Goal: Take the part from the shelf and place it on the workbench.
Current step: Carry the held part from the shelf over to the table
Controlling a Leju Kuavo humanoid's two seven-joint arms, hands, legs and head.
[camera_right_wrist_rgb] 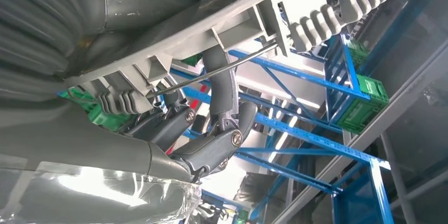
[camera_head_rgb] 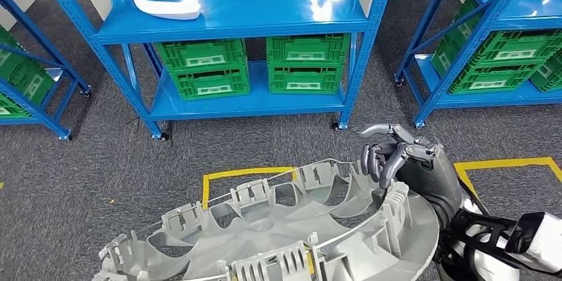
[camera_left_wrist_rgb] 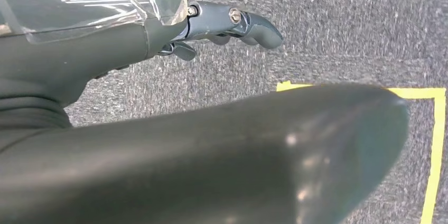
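The large grey plastic wheel-cover part point(camera_head_rgb: 278, 234), round, ribbed and ringed with clips and a thin wire hoop, lies tilted across the near foreground of the head view, carried low in front of the robot and above the grey carpeted floor point(camera_head_rgb: 99, 168). The right hand point(camera_head_rgb: 404, 158) grips its rim at the far right edge, dark fingers point(camera_head_rgb: 379, 162) curled over the ribbed lip while the white and black arm bends in from the lower right corner; in the right wrist view the fingers point(camera_right_wrist_rgb: 224, 84) hook through the underside of the part point(camera_right_wrist_rgb: 222, 28), closed around the wire hoop and a rib. The left hand point(camera_left_wrist_rgb: 158, 44) appears in its own wrist view above the carpet, one dark finger point(camera_left_wrist_rgb: 248, 23) stretched forward (whether it holds anything cannot be told from here).

Yellow tape squares point(camera_head_rgb: 245, 175) mark the floor just beyond the part. Further off stands a blue steel shelf rack point(camera_head_rgb: 232, 22), its lower tier stacked with green plastic crates point(camera_head_rgb: 305, 62) and its upper tier carrying a white moulded piece point(camera_head_rgb: 169, 6). A second blue rack point(camera_head_rgb: 490, 42) with more green crates stands to the right.
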